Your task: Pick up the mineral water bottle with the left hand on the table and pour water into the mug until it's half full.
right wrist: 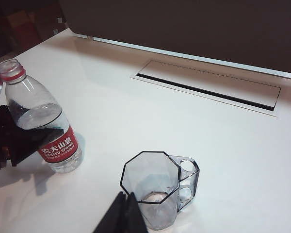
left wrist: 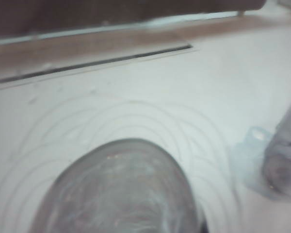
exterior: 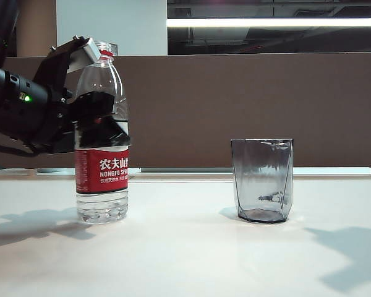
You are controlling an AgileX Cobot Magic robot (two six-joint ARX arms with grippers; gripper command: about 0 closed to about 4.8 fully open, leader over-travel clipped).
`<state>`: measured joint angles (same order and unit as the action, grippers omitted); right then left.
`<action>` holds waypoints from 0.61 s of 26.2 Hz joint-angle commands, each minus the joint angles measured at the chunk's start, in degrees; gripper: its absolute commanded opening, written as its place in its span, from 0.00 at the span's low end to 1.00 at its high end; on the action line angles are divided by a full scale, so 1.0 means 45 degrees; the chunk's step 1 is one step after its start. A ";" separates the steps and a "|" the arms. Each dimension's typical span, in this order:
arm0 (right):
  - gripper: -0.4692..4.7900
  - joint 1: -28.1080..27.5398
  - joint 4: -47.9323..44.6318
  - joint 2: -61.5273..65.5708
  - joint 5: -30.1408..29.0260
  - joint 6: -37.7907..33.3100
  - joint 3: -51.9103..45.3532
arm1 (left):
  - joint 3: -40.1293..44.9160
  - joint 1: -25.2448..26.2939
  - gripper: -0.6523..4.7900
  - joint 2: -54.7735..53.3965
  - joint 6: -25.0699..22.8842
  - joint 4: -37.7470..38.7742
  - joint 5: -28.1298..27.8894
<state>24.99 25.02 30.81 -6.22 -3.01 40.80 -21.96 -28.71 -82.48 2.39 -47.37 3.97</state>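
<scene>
1. The mineral water bottle point(exterior: 102, 133) stands upright, uncapped, at the left of the exterior view on the white tabletop point(exterior: 185, 253). The mug point(exterior: 262, 179) sits well apart from it, right of centre, and looks empty.
2. The left gripper point(exterior: 94, 106) is at the bottle's upper body, just above the red label. Dark fingers point(exterior: 102, 117) lie on either side of the clear wall, with a pale pad point(exterior: 83, 55) up by the neck. Whether they press the plastic yet I cannot tell, and the bottle has not left the tabletop.
3. The left wrist view is blurred. A grey rounded shape fills its lower middle and the jaws do not show.
4. The right gripper point(right wrist: 122, 216) shows only as a dark tip at the bottom edge of its own view, just in front of the mug. The two fingers seem to meet at a point, holding nothing.
5. Handling, as a judgement: the bottle is thin plastic, about two-thirds full, so fairly heavy and easily squeezed. With no cap, a hard pinch could push water out. The waist near the label is the stiffest, least slippery place to hold. The mug is rigid, but it could slide on the glossy surface if it is knocked.
</scene>
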 commanded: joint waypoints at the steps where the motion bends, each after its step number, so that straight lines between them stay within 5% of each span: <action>1: 0.07 -0.0010 -0.0175 -0.0010 -0.0024 0.0005 0.0092 | -0.0010 -0.0015 0.37 0.0034 -0.0005 -0.0175 0.0049; 16: 0.07 -0.0010 0.0194 -0.0015 -0.0029 0.0010 0.0092 | -0.0287 -0.0015 0.37 0.0034 -0.0131 -0.1345 0.0049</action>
<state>24.99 26.63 30.81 -6.22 -3.01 40.80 -21.76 -28.71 -82.78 2.15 -49.10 3.92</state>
